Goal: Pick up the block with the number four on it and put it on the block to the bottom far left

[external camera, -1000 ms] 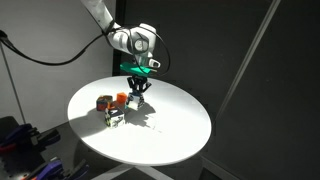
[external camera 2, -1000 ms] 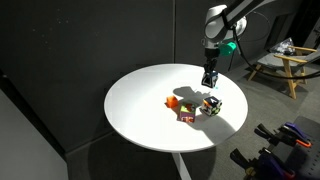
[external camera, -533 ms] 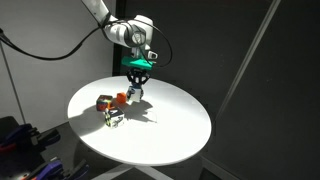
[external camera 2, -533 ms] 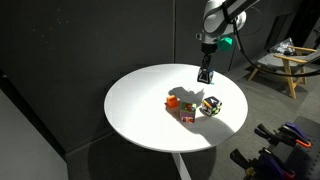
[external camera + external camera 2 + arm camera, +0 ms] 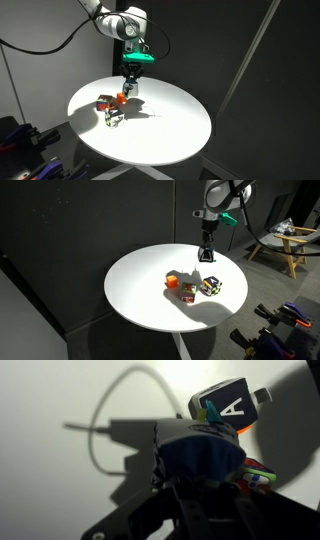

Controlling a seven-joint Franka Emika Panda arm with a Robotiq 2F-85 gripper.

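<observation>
My gripper (image 5: 128, 88) is shut on the block with the number four (image 5: 200, 448), which shows a blue face in the wrist view. It hangs above the white round table (image 5: 170, 125), also seen in an exterior view (image 5: 206, 255). The red and yellow cube (image 5: 187, 296) sits on the table; it also shows in an exterior view (image 5: 103, 102). In the wrist view a red and many-coloured cube (image 5: 260, 475) peeks out beside the held block. My fingers there are dark and mostly in shadow.
A black-and-white cube (image 5: 115, 118) marked "A" (image 5: 226, 407) sits near the others (image 5: 211, 285). A small orange block (image 5: 172, 279) lies beside them (image 5: 121, 97). A cable's shadow curves across the table (image 5: 110, 420). A chair (image 5: 285, 240) stands beyond the table.
My gripper has risen slightly and moved sideways with the blue block in it, towards the orange piece and the red and yellow cube. The blocks on the table have not moved.
</observation>
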